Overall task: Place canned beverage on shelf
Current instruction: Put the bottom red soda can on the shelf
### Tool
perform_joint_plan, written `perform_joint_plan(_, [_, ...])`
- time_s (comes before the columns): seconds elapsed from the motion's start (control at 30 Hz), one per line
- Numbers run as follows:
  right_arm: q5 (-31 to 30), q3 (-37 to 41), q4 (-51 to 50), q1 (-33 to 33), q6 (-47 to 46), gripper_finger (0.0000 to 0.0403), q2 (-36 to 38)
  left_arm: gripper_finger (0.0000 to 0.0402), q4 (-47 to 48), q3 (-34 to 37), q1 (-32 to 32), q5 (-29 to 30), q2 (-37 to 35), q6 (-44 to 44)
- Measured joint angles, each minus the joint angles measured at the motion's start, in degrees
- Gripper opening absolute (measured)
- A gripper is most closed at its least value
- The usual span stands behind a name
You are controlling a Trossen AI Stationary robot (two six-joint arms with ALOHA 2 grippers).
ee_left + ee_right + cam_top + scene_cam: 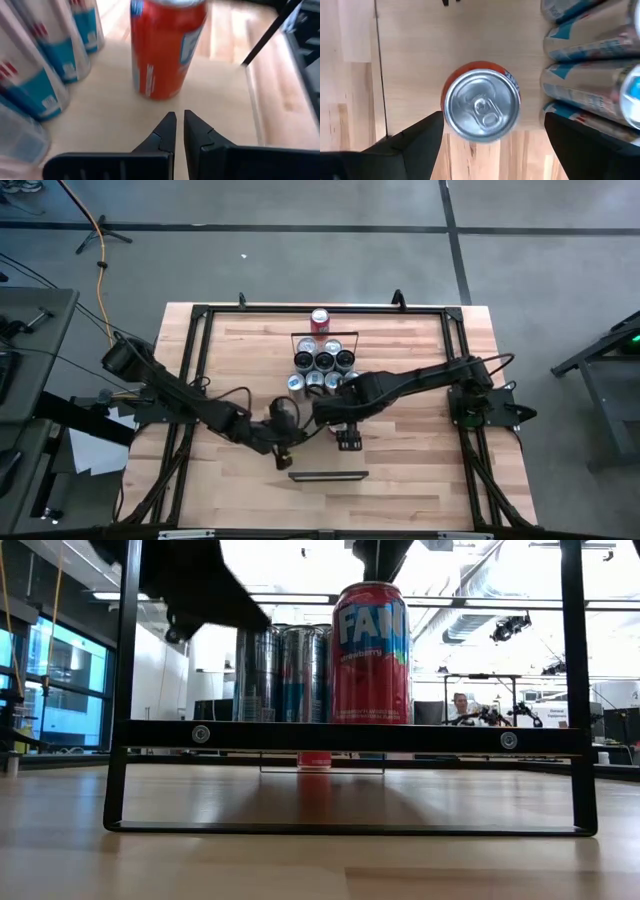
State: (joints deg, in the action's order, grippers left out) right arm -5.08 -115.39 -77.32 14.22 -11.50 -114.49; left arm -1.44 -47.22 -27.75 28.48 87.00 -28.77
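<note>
A red canned beverage (481, 102) stands upright on its base on the shelf (410, 75), a pale plank with a thin black rail (270, 35) at its end. The low view shows the can (371, 652) behind the shelf's front rail. My right gripper (490, 127) hangs over the can, pointing down and open, one finger on each side of the can's top without touching it. My left gripper (179, 117) is shut. It points slantwise down at the can (165, 47) from a short way off. In the high view my right arm (400, 385) hides the can.
Several silver-and-blue cans (585, 65) stand close beside the red can on the shelf (325, 361). Another red can (320, 318) stands on the tabletop near the far edge. A black frame (200, 315) borders the table. A person (460, 705) sits in the room behind.
</note>
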Motion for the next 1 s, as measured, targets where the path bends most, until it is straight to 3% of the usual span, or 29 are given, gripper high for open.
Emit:
perform_joint_plan(0.27, [-1.8,0.0,-2.2,0.2,1.0,0.0332,5.6,0.0,0.4,0.0,0.0,-0.1,-10.4,6.3])
perform_joint_plan(0.53, [-5.2,1.2,-3.4,2.6,-2.5,0.0332,12.0,0.0,0.0,0.0,-0.2,0.4,-21.7,7.1])
perform_joint_plan(0.7, [-8.2,17.4,5.2,6.9,-10.5,0.0332,21.2,0.0,-0.3,0.0,-0.8,0.5,-27.0,10.0])
perform_joint_plan(0.87, [-8.0,38.8,26.3,12.5,-27.0,0.0323,32.2,0.0,-0.2,0.0,-0.6,0.6,-30.5,12.1])
perform_joint_plan(1.0, [-11.3,49.5,41.8,16.7,-35.9,0.0289,35.7,0.0,-0.4,0.0,1.2,0.6,-32.2,13.9])
